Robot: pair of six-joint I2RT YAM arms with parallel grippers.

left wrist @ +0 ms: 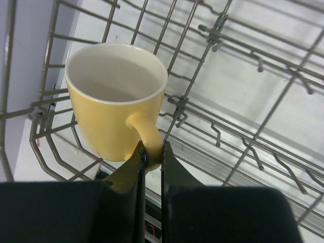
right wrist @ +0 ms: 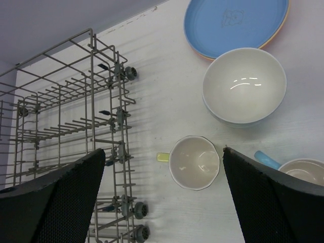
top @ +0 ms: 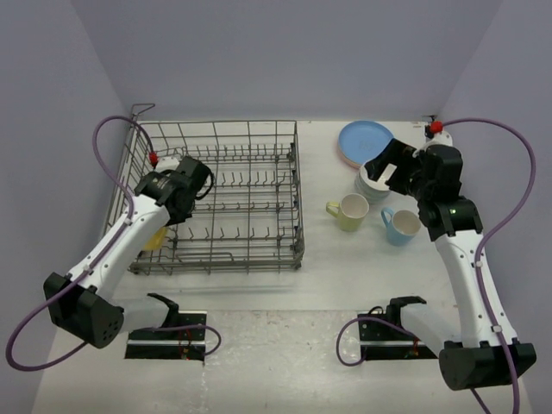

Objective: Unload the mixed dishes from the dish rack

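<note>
crowding the yellow mug (left wrist: 114, 101) are the grey wires and upright tines of the dish rack (left wrist: 217, 30); the mug is in the rack's near left corner, glossy outside, white inside, its handle pinched between the narrow jaws of the left pincer (left wrist: 152, 152). on the bench (top: 285, 345) right of the rack lie stacked blue plates (right wrist: 235, 23), white bowls (right wrist: 243, 83), a pale green mug (right wrist: 195, 162) and a light blue mug (right wrist: 304, 172); above them the right pincer (top: 381, 166) hovers wide, holding nothing.

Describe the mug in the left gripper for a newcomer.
On the table, find the grey wire dish rack. In its near-left corner is a yellow mug, handle pinched by the left gripper. It's the only dish inside; the green mug and blue mug stand outside.
</note>
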